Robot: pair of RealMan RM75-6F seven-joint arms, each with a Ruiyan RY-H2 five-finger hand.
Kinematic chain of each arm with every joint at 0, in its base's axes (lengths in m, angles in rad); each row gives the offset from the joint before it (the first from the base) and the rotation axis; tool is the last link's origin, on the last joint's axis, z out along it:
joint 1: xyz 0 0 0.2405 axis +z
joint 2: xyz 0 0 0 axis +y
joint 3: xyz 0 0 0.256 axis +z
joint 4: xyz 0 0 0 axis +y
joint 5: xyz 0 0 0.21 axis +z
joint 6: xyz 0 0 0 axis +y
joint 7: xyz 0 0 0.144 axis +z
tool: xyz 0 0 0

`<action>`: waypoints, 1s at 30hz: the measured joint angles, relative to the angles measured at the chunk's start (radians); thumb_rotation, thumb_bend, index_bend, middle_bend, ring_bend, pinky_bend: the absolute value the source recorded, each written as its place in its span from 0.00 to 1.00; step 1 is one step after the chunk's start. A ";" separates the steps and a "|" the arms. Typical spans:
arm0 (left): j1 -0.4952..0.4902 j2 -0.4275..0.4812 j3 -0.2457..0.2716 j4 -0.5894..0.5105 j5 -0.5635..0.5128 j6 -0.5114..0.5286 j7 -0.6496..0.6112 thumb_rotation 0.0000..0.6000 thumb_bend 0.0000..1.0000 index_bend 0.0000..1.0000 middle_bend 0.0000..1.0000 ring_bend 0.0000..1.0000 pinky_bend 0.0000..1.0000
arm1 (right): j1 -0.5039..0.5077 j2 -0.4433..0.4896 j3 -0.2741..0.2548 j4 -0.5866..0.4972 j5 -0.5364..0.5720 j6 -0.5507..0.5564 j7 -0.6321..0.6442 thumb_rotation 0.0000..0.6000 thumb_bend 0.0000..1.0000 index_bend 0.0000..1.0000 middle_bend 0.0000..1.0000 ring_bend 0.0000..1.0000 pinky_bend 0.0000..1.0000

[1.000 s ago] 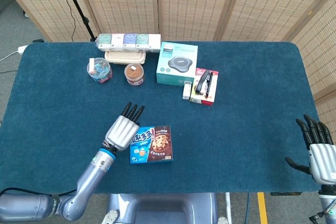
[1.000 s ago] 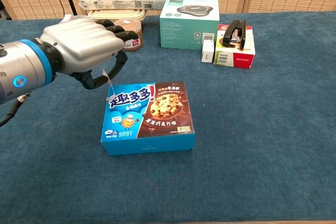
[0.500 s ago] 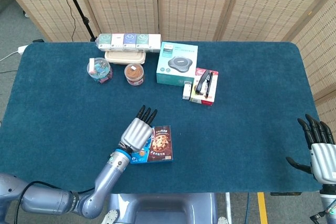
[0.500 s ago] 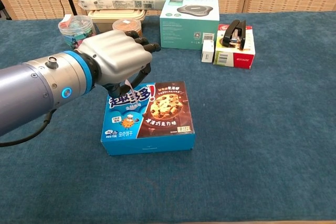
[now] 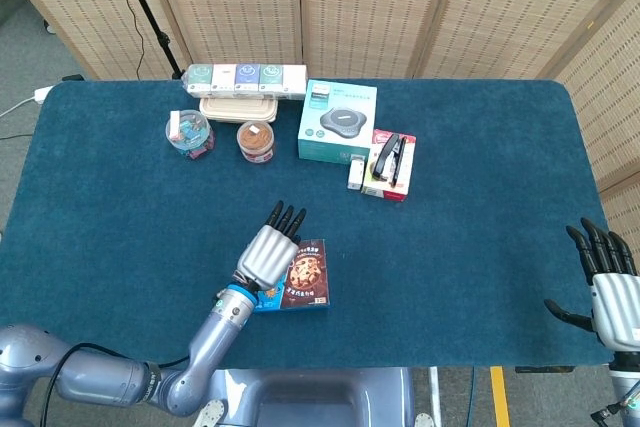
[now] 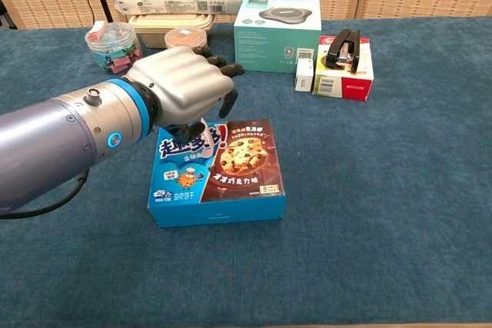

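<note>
A blue cookie box [image 5: 305, 285] [image 6: 238, 168] lies flat on the blue table cloth near the front edge. My left hand [image 5: 268, 252] [image 6: 184, 91] hovers over the box's left half, palm down, fingers stretched forward and slightly curved, thumb hanging just above the lid. It holds nothing; whether the thumb touches the lid cannot be told. My right hand [image 5: 608, 292] stands at the table's front right corner, fingers spread and empty, far from every object.
At the back stand a teal box [image 5: 337, 121] [image 6: 277, 21], a black stapler on a red box [image 5: 390, 162] [image 6: 344, 55], a small white box [image 5: 355, 176], a jar of clips [image 5: 189, 133] [image 6: 112, 44], a brown-lidded tub [image 5: 256, 141] and stacked containers [image 5: 245, 87].
My left hand has moved right, from beside the box's left edge to above its left half. The box and my right hand have stayed put.
</note>
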 measured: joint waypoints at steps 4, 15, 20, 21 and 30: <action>-0.004 0.010 0.004 -0.008 0.006 0.006 -0.023 1.00 0.47 0.04 0.00 0.00 0.00 | 0.000 0.001 0.000 0.000 0.001 -0.001 0.000 1.00 0.00 0.00 0.00 0.00 0.00; 0.008 0.090 0.009 -0.058 0.068 0.013 -0.137 1.00 0.46 0.00 0.00 0.00 0.00 | 0.001 -0.002 0.000 0.000 0.003 -0.003 -0.006 1.00 0.00 0.00 0.00 0.00 0.00; 0.051 0.188 0.029 -0.120 0.154 0.046 -0.223 1.00 0.36 0.00 0.00 0.00 0.00 | 0.002 -0.003 -0.002 0.001 0.006 -0.009 -0.015 1.00 0.00 0.00 0.00 0.00 0.00; 0.062 0.210 0.035 -0.133 0.170 0.053 -0.241 1.00 0.35 0.00 0.00 0.00 0.00 | 0.003 -0.004 -0.002 0.002 0.006 -0.011 -0.019 1.00 0.00 0.00 0.00 0.00 0.00; 0.206 0.430 0.111 -0.190 0.340 0.130 -0.504 1.00 0.20 0.00 0.00 0.00 0.00 | 0.007 -0.022 -0.008 0.004 0.014 -0.026 -0.089 1.00 0.00 0.00 0.00 0.00 0.00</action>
